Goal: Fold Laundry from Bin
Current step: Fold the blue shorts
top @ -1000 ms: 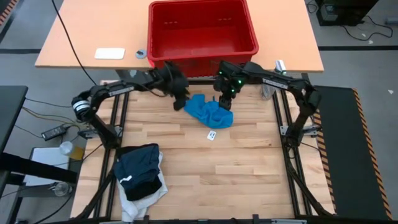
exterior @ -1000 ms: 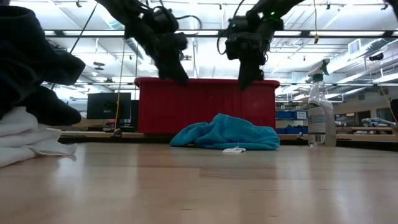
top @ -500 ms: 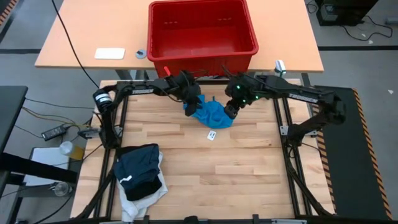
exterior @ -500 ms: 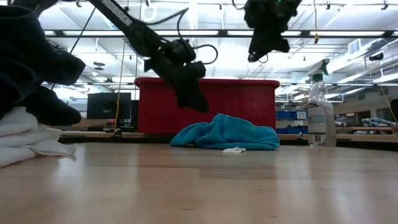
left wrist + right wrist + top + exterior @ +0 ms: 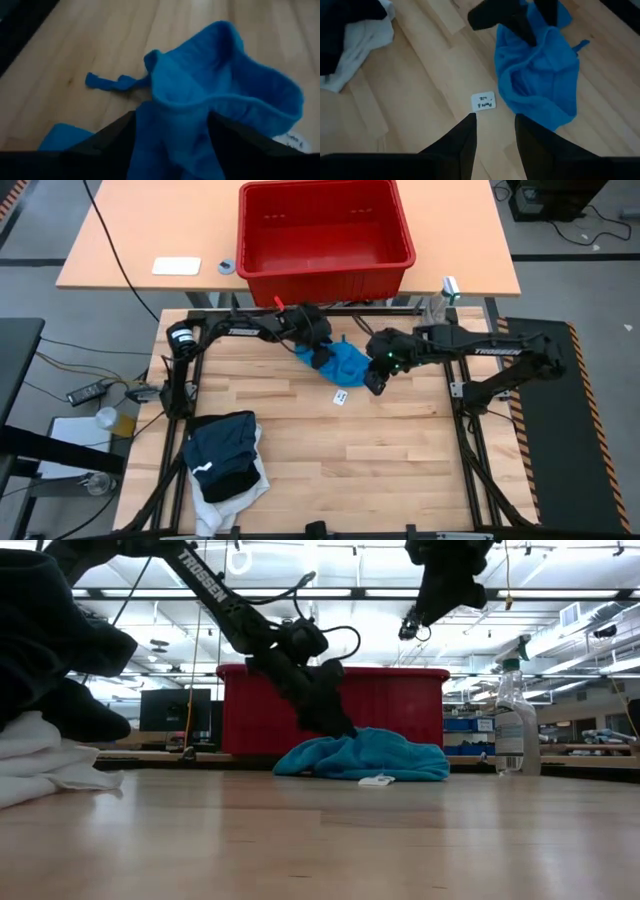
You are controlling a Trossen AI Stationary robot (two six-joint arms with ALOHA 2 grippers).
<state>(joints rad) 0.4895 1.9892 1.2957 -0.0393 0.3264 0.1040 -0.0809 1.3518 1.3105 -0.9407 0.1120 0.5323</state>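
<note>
The red bin [image 5: 325, 230] stands empty beyond the worktop [image 5: 330, 460]. The small blue garment [image 5: 345, 363] lies near it, the left claw [image 5: 170, 135] spread astride a fold. The right claw [image 5: 495, 132], parted, hovers above empty. A shallow pinch could slip off the bunched cloth

Even overhead light, ceiling strips [image 5: 330, 592] glaring in my low view, bench [image 5: 320, 840] foreground soft, my left wrist view dim, blurry.
</note>
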